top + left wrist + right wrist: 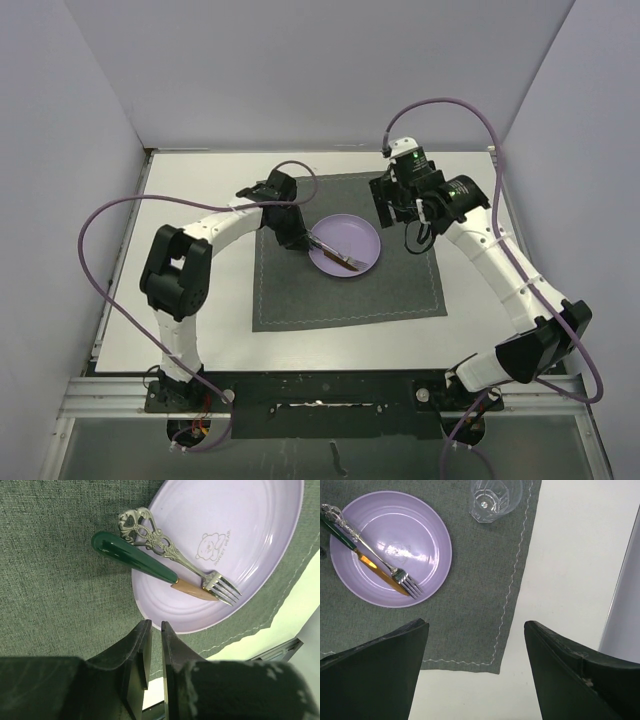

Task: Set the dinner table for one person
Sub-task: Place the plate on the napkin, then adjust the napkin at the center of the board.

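One flat white table (pixel 330 352) (metal-railed) is showing; glass (pixel 492 500) is appearing only from right wrist; left gripper (pixel 154 626) barely parted, right gripper (pixel 476 625) spread.

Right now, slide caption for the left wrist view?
Fork and knife lie together on the plate over the placemat; left gripper, barely parted and empty, by its rim.

text | purple plate (pixel 250 510) | bear emblem (pixel 209 547), lettering apparently "SWEET BEAR"
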`<state>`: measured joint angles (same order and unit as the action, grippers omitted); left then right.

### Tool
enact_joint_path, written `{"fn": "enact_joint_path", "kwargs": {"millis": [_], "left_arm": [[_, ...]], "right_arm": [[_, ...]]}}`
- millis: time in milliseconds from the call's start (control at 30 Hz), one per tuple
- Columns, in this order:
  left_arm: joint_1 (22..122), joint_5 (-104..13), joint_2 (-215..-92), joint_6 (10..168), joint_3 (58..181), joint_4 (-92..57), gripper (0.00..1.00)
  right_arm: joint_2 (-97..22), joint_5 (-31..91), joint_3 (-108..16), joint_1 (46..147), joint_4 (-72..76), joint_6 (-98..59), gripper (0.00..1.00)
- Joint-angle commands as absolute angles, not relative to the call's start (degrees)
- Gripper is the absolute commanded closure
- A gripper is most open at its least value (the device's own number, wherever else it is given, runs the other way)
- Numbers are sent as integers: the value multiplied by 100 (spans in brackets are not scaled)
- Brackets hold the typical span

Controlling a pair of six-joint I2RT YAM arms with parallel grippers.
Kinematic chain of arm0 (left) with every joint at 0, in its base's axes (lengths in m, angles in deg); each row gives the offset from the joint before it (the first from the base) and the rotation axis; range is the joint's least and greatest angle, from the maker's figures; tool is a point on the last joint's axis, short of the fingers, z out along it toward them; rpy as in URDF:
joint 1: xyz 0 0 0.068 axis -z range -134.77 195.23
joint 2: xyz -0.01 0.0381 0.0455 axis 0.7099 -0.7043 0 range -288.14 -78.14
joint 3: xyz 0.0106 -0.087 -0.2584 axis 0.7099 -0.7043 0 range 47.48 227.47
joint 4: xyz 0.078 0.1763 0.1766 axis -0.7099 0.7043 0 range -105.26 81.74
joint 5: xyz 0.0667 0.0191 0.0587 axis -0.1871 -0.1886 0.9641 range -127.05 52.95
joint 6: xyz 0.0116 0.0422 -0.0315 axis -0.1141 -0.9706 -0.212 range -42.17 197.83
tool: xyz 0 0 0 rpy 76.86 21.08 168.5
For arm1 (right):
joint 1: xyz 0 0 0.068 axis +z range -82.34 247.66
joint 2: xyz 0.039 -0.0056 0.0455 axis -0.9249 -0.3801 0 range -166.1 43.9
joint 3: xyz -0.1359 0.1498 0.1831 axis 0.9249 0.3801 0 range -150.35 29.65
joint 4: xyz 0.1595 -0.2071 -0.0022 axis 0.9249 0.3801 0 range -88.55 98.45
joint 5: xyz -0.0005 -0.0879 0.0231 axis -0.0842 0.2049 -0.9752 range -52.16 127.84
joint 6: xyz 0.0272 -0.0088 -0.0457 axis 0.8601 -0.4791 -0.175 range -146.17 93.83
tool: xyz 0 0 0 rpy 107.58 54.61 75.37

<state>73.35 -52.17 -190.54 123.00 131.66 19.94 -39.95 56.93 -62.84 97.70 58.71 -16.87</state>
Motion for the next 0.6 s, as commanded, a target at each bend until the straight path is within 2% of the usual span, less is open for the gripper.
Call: {"fn": "enact_joint_path", "kwargs": {"millis": [0, 100, 167, 333, 567], "left_arm": [[7292, -5201, -18377, 12235, 13086, 2039, 87], [7272, -5080, -18039, 12300, 12833, 2119, 90], [7202, -4918, -17768, 12388, 12601, 2098, 100], [6586, -4610, -17422, 12151, 12300, 1643, 100], [6133, -4411, -18337, 11929, 13001, 1544, 100]], "right_arm": [[-3780, 5968, -6516, 9932, 5915, -1553, 21], [-3668, 6014, -6441, 10068, 5971, -1482, 21], [-3556, 6010, -6296, 10167, 5973, -1422, 21], [-3111, 5861, -5731, 10555, 5839, -1302, 31], [-2480, 5563, -4874, 11188, 5731, -994, 38]]}}
